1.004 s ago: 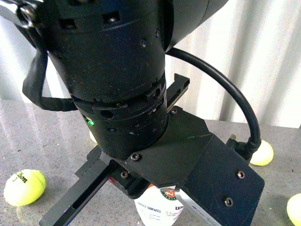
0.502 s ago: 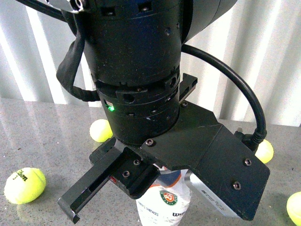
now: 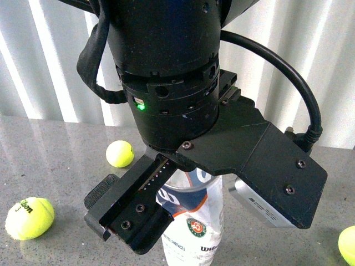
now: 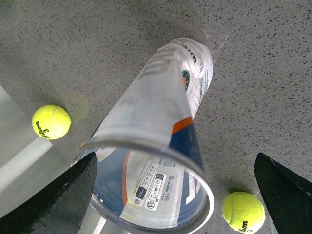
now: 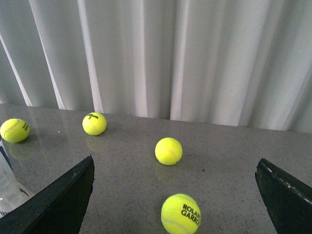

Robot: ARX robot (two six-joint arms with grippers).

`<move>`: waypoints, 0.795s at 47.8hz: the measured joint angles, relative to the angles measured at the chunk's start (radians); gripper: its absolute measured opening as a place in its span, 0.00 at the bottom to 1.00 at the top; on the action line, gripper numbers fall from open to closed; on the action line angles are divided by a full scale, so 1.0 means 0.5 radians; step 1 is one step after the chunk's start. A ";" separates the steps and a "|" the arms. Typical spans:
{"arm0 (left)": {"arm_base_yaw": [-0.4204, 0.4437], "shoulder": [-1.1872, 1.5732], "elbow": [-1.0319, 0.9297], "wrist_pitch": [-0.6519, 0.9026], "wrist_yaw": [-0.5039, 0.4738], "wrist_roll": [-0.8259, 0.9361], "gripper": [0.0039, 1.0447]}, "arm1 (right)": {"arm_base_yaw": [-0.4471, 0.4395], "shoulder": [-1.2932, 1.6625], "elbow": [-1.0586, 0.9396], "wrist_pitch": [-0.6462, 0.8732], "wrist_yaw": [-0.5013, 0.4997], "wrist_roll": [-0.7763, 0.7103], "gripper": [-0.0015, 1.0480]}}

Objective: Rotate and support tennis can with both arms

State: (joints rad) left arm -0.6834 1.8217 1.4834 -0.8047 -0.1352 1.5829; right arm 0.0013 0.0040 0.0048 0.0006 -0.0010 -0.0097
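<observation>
One tennis can (image 3: pixel 195 224) stands upright on the speckled grey surface (image 3: pixel 50 160), directly beneath the left claw (image 4: pixel 175 195), whose jaws are spread wide either side of its rim. Right claw (image 5: pixel 175 204): jaws apart, empty. Three tennis balls visible in front view, four in right wrist view. White curtain (image 5: pixel 161 53) at 12 o'clock.

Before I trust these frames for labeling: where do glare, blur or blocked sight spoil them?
Front view: the black arm fills the frame, hiding most of the tennis can. Left wrist view: the can's clear wall shows hazy glare; its near rim looms large. Right wrist view: sharp, evenly lit; soft reflections under the balls.
</observation>
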 joint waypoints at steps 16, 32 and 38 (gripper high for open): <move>0.072 -0.043 0.254 -0.099 0.403 -0.314 0.94 | 0.000 0.000 0.000 0.000 0.000 0.000 0.93; 0.811 -0.755 0.262 0.961 0.907 -1.884 0.94 | 0.000 0.000 0.000 0.000 0.000 0.000 0.93; 1.088 -1.050 -0.040 1.280 0.914 -2.428 0.94 | 0.000 0.000 0.000 0.000 0.000 0.000 0.93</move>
State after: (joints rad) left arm -0.1394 1.2968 1.4635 -0.1646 0.3218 0.3691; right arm 0.0013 0.0040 0.0048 0.0006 -0.0010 -0.0097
